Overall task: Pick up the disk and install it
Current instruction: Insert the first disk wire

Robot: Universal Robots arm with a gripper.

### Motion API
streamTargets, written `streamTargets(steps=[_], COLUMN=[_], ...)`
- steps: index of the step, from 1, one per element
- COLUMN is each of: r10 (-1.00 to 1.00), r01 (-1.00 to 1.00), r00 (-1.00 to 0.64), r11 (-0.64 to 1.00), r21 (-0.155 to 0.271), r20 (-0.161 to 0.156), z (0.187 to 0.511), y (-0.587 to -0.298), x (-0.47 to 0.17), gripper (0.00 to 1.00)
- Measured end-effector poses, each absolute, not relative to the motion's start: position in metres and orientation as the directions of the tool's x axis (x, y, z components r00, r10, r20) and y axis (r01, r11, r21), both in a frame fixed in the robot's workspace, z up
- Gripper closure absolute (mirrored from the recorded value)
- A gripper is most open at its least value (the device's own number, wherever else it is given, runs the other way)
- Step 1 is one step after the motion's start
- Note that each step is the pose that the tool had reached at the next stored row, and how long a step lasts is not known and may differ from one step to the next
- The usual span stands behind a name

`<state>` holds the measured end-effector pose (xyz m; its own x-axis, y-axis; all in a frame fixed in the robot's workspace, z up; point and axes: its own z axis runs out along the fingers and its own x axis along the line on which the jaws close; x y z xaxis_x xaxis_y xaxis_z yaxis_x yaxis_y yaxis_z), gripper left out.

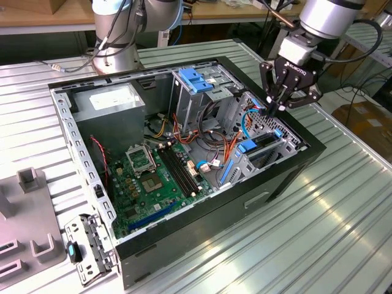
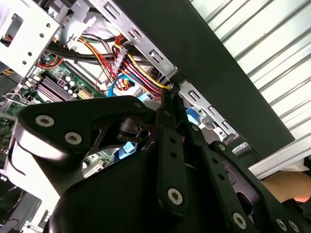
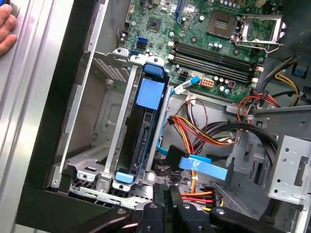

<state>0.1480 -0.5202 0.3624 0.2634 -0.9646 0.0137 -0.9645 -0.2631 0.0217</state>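
Observation:
The disk (image 3: 146,127) stands on edge inside the drive cage (image 3: 114,121) at the open computer case's (image 1: 288,171) front end. Its blue rails and blue tab (image 3: 149,93) show along its upper edge. In the exterior view the disk's blue rails (image 1: 250,147) sit low in the cage on that view's right. My gripper (image 1: 274,108) hangs just above the cage's far end, near the case wall, a little apart from the disk. Its fingers (image 3: 170,194) are nearly closed with something thin between them, and in the second wrist view the gripper (image 2: 171,94) points at the bundled cables.
A grey power-supply box (image 1: 110,101) sits at the case's back, a blue latch (image 1: 195,79) tops a metal cage, and the motherboard (image 1: 153,184) lies between. Orange, red and blue cables (image 3: 204,136) run beside the disk. A person's hand (image 3: 6,29) rests outside the case. Grey fixtures (image 1: 30,214) stand on the exterior view's left.

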Motion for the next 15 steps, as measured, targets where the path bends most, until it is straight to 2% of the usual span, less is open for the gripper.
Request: streamTargets(steps=[15], r10=[-0.978], r01=[-0.978], r00=[0.209], r11=[-0.209], r21=[0.022], r20=[0.016], z=[0.358], y=[-0.532], x=[0.139], gripper=[0.84])
